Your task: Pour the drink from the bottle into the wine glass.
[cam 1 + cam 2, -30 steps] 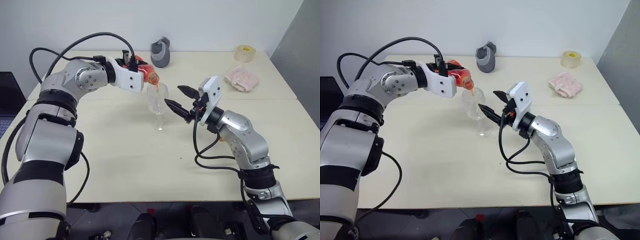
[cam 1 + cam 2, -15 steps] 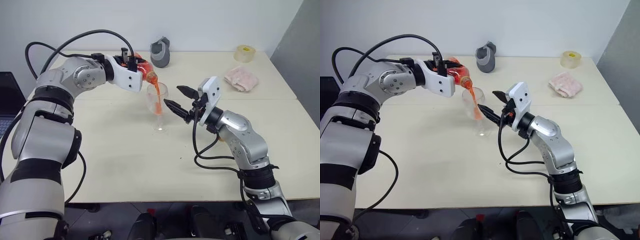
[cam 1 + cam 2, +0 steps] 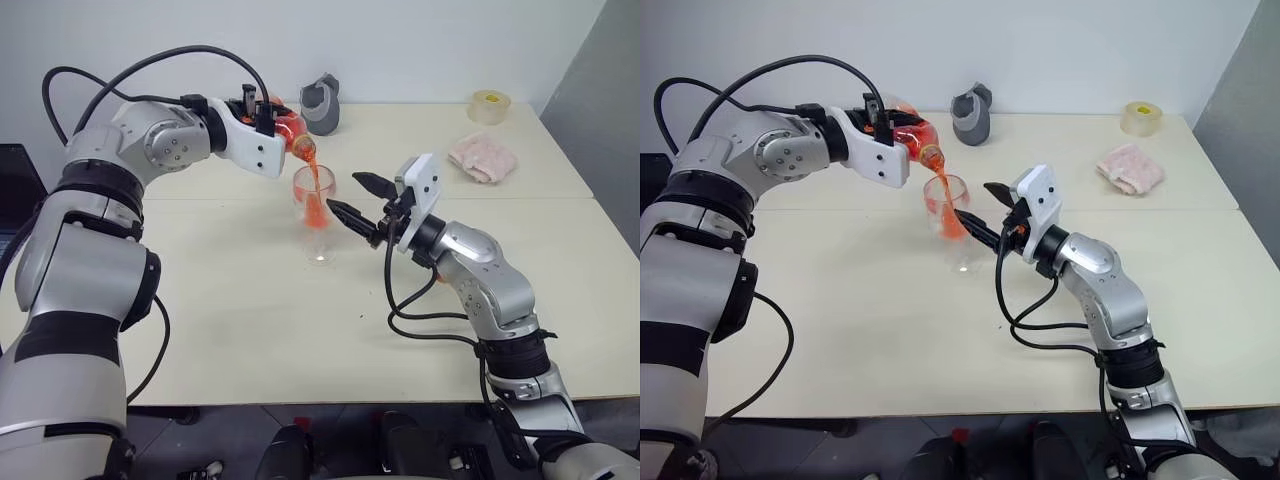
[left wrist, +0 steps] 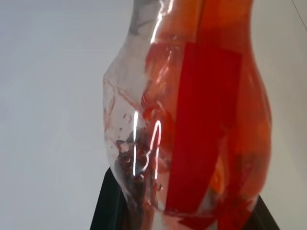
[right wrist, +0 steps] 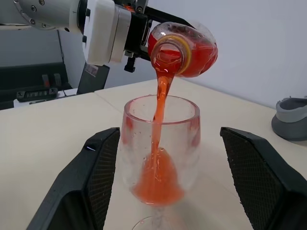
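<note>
My left gripper point(image 3: 272, 128) is shut on the bottle point(image 3: 291, 131), a small clear plastic one with a red label, which is tipped mouth-down over the wine glass point(image 3: 318, 212). The red-orange drink point(image 5: 160, 103) runs in a thin stream from the bottle's mouth point(image 5: 171, 54) into the bowl, where it pools at the bottom point(image 5: 158, 183). The glass stands upright on the table. My right gripper point(image 3: 345, 191) is open, with both black fingers short of the bowl point(image 5: 160, 143), pointing toward it. In the left wrist view the bottle point(image 4: 192, 120) is close up, partly filled with drink.
A grey jug-like object point(image 3: 322, 103) stands at the back of the cream table point(image 3: 260, 330). A roll of tape point(image 3: 490, 106) and a pink cloth point(image 3: 482, 158) lie at the back right. A dark laptop point(image 3: 15, 195) sits at the far left edge.
The bottle has tipped further and risen slightly. The stream of drink now falls into the glass and the bowl has begun to fill. The right arm has not moved.
</note>
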You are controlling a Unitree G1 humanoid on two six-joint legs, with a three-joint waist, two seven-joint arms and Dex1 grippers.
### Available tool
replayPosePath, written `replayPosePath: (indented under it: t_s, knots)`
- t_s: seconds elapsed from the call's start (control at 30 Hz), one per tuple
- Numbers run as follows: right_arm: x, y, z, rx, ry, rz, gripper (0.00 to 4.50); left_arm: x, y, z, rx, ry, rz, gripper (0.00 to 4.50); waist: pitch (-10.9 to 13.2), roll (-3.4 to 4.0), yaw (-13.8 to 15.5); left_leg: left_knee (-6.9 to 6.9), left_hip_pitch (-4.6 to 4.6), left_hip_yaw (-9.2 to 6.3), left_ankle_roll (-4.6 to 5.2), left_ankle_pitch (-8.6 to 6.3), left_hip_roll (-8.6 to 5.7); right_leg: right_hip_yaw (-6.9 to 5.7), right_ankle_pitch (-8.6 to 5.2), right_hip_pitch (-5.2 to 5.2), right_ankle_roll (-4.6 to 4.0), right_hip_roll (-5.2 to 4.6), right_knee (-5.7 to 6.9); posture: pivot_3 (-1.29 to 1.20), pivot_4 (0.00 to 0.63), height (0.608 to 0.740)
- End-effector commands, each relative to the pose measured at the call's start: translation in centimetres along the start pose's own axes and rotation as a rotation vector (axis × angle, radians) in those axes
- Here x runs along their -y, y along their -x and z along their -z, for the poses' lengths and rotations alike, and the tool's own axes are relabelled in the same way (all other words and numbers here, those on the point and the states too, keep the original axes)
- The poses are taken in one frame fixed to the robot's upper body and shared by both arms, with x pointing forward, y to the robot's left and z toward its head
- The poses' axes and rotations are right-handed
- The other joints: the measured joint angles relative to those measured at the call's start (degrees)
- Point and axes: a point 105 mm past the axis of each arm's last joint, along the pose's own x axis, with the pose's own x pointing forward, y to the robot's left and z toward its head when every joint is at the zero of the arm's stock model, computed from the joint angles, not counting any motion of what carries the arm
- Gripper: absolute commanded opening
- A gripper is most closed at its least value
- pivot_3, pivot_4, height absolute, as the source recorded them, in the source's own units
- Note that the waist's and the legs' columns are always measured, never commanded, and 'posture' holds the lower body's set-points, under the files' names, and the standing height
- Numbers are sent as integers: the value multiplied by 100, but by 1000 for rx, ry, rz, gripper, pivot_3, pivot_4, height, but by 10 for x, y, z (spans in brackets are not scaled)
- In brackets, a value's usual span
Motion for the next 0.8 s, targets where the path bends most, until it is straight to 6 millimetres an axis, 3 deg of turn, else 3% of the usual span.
replayPosePath:
  t_s: [0.03, 0.8]
  knots:
    - [-5, 0, -18, 64, 44, -22, 3587, -29, 8, 5, -19, -45, -81, 917, 0, 0, 0, 0, 0, 0, 0, 0, 0, 0, 0, 0, 0, 0, 0, 0, 150, 740]
    - [-4, 0, -18, 64, 44, -19, 3587, -34, 9, 7, -42, -81, -91, 917, 0, 0, -2, 2, -1, 9, 0, 0, -1, 7, -1, -11, 2, 0, 19, 0, 150, 740]
